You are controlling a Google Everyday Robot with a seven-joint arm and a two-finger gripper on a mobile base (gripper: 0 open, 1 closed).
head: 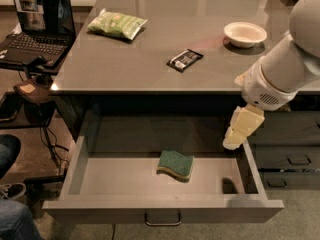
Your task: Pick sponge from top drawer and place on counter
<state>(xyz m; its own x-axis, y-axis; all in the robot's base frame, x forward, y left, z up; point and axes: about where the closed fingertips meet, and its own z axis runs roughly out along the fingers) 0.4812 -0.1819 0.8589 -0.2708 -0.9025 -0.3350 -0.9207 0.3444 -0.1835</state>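
The sponge [176,164], dark green on top with yellow foam below, lies flat in the middle of the open top drawer [110,176]. The drawer is pulled fully out and has a metal loop handle [163,218] on its front. The grey counter [150,49] spreads above it. My gripper [236,133], pale yellow, hangs from the white arm [285,69] over the drawer's right end, right of the sponge and above the drawer floor, apart from it.
On the counter lie a light-green snack bag [116,24], a black wrapped bar [184,60] and a white bowl [245,34]. A laptop [37,24] on a stand is at the left. Darker drawers [295,154] are at the right. A person's leg and shoe [12,204] show at bottom left.
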